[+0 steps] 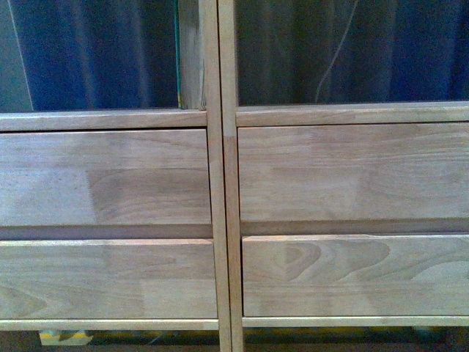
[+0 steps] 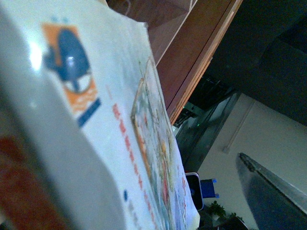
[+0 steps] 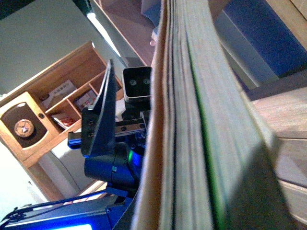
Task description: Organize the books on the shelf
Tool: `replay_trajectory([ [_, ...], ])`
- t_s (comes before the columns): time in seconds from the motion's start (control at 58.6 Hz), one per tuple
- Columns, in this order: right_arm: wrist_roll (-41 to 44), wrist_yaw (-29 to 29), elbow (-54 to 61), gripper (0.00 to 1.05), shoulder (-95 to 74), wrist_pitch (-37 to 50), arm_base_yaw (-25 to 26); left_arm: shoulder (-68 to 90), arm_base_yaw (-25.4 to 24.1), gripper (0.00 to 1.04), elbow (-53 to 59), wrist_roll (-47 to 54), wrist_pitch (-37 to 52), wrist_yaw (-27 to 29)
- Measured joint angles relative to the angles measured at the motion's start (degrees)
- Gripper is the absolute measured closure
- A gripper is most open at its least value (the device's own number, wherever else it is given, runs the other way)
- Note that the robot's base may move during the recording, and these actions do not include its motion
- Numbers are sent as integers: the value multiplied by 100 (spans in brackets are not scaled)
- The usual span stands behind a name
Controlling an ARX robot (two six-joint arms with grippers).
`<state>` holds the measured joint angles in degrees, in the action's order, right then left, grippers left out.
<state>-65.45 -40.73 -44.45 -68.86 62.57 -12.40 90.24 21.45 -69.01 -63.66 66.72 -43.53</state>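
The shelf [image 1: 220, 220] filled the front view, its four drawer fronts shut and no book showing in its open compartments, so the task looked unfinished. The books [image 3: 192, 143] were close against both wrist cameras, probably carried as one stack. The left gripper [image 3: 115, 120] sat just beside a printed cover, whether its fingers pinched it I could not tell. The right fingers were out of view.

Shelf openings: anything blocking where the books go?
Nothing visible. Both open compartments above the shelf drawer fronts show only dark curtain behind. The books appear only in wrist views, so the approach path is unseen.
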Motion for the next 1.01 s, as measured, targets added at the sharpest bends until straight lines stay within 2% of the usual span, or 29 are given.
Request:
replay_trajectory([
  [0.205,-411,-535,153,97,4,645,28,-42,22,73,188,-44,459,-205],
  [0.29,-409,-927,240,84,59,678,20,-94,2,85,299,-109,603,-240],
  [0.426,-223,-1335,380,68,155,492,15,-179,-85,97,428,-184,662,-315],
  [0.597,28,-1777,529,49,249,348,269,-282,-348,98,490,-144,629,-284],
  [0.733,210,-2096,660,30,302,393,765,-402,-782,98,487,59,332,15],
  [0.836,428,-2343,741,15,350,376,1248,-516,-1143,98,415,498,-240,339],
  [0.904,837,-2396,748,6,466,-70,1596,-588,-1349,98,284,1062,-868,560],
  [1.006,1895,-2249,675,7,708,-1176,2170,-664,-1620,98,92,2122,-1897,1032],
])
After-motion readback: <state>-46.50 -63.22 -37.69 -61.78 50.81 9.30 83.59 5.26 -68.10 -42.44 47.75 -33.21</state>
